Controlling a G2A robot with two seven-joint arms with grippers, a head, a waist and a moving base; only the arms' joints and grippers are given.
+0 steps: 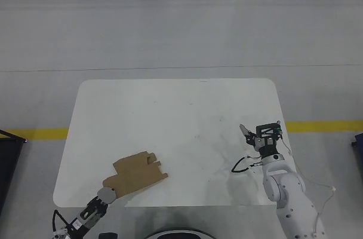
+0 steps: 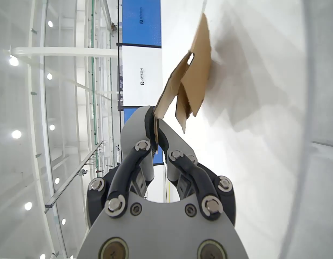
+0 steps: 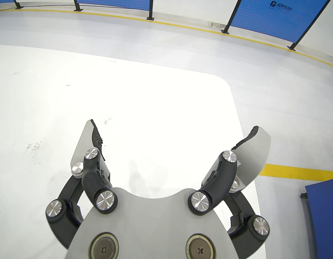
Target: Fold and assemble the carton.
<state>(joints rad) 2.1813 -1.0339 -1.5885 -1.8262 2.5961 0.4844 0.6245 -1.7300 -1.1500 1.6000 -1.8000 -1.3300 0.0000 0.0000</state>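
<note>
The unfolded brown cardboard carton [image 1: 138,173] is seen at the near left part of the white table [image 1: 181,107], tilted, with its far end against the tabletop. Its near corner is clamped between the closed fingers of the left gripper [image 2: 155,121], by the table's near edge. The right gripper [image 1: 260,134] is held over the table's right side, well apart from the carton, with its jaws spread wide and nothing between them.

White round-cornered table [image 1: 181,113] stood on grey floor [image 1: 169,36]; yellow floor stripe [image 1: 328,126] showed either side; blue-and-white partition panels [image 3: 277,6] beyond.
</note>
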